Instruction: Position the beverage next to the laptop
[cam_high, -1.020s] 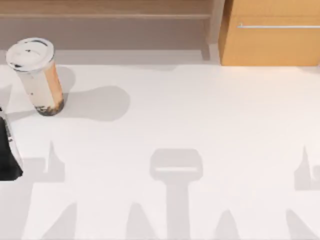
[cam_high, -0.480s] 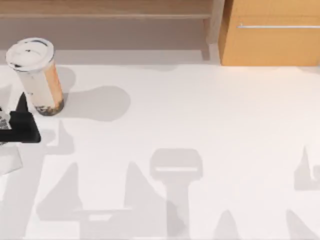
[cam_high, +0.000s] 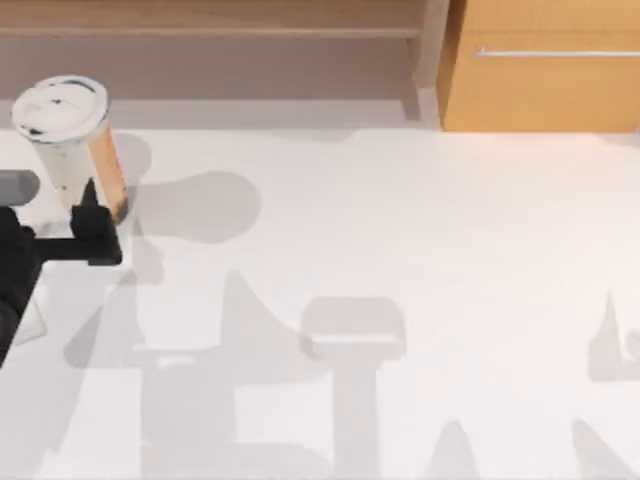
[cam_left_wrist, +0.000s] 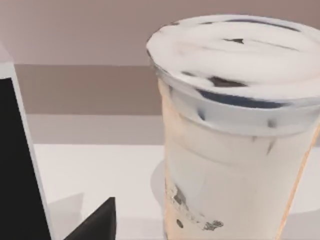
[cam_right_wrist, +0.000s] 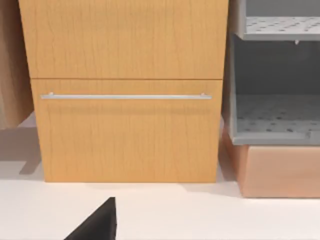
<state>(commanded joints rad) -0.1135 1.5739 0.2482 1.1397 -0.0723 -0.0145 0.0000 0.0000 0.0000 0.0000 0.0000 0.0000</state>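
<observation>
White tabletop (cam_high: 400, 220): my left gripper (cam_high: 85, 225) reaches level toward the bubble tea cup's (cam_high: 75, 150) base, fingers spread beside it.

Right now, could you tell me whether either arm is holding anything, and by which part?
Nothing is held. The left gripper is open beside the lower part of the beverage, which stands upright on the table, its jaws not closed on it.

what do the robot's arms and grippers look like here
The left arm at the table's left edge is matte black and blocky, with a small grey block on top. Its left gripper has flat black fingers tapering to pointed tips. The right wrist view shows one black wedge-shaped fingertip. I see no cables or markings.
</observation>
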